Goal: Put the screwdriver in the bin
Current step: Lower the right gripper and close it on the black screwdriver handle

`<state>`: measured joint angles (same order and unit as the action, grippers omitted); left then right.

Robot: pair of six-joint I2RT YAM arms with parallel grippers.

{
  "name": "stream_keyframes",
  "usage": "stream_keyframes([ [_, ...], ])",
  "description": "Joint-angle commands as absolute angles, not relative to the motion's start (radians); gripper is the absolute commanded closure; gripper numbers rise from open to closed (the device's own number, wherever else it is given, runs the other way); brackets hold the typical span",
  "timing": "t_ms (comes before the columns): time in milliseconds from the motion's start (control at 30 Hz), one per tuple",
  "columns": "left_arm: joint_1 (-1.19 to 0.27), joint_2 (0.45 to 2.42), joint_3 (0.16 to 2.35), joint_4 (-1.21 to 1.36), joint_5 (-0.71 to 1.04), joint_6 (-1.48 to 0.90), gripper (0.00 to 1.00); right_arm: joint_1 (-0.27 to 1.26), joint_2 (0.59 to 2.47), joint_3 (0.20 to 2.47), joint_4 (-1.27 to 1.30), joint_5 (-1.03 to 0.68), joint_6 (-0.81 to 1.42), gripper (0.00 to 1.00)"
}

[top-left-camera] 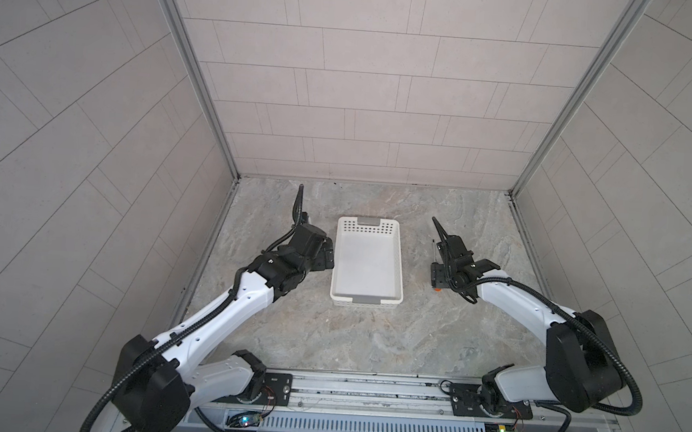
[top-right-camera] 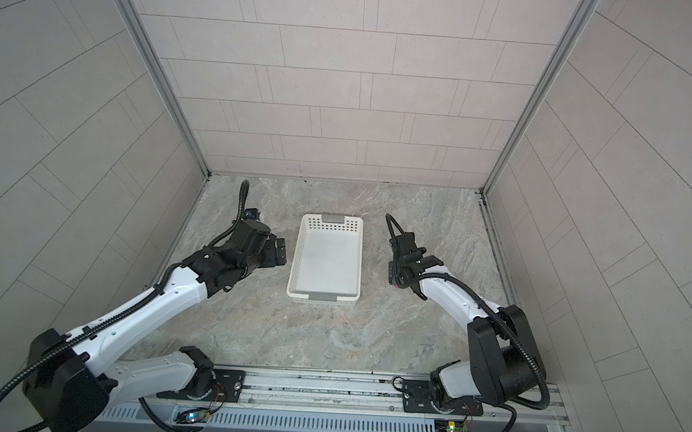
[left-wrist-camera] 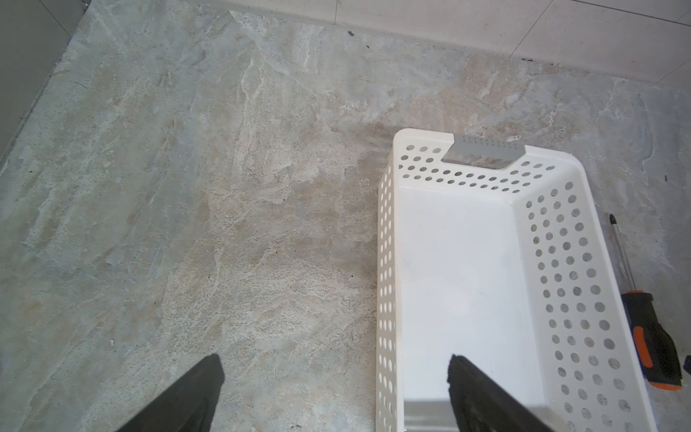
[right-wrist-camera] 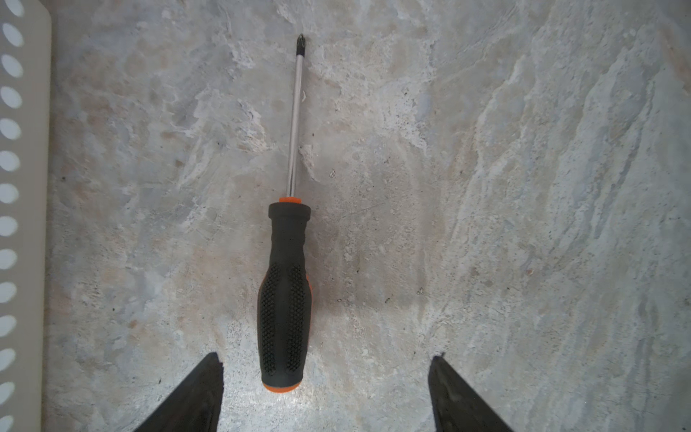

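Right gripper (right-wrist-camera: pixel 325 374): fingers spread wide, gripping nothing. The orange butt of the screwdriver (right-wrist-camera: pixel 286 299) sits between the two fingertips, clear of both. Screwdriver lies flat on the stone-patterned table (right-wrist-camera: pixel 504 224), tip pointing away from the gripper, parallel to the bin (right-wrist-camera: pixel 22 224) and just outside its right long wall. Left gripper (left-wrist-camera: pixel 334 370): also spread, one fingertip over the bin floor, one over bare table.

**Left Wrist Camera: Open Jaws at the Bin**

We see the left gripper (left-wrist-camera: pixel 334 362) with its jaws spread wide, one over the stone tabletop (left-wrist-camera: pixel 187 187) and the other over the floor of the white bin (left-wrist-camera: pixel 385 262). The bin's left wall runs between them. The screwdriver (left-wrist-camera: pixel 652 336) lies flat just right of the bin, with its tip far and its orange butt near.
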<state>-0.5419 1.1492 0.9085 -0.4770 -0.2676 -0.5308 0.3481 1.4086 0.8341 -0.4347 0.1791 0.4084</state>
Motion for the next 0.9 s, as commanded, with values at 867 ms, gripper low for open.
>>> stream_keyframes([
  [867, -0.544, 1.108, 0.905, -0.497, -0.330, -0.534, 0.00, 0.291, 1.593, 0.831, -0.273, 0.035, 0.437, 0.58],
])
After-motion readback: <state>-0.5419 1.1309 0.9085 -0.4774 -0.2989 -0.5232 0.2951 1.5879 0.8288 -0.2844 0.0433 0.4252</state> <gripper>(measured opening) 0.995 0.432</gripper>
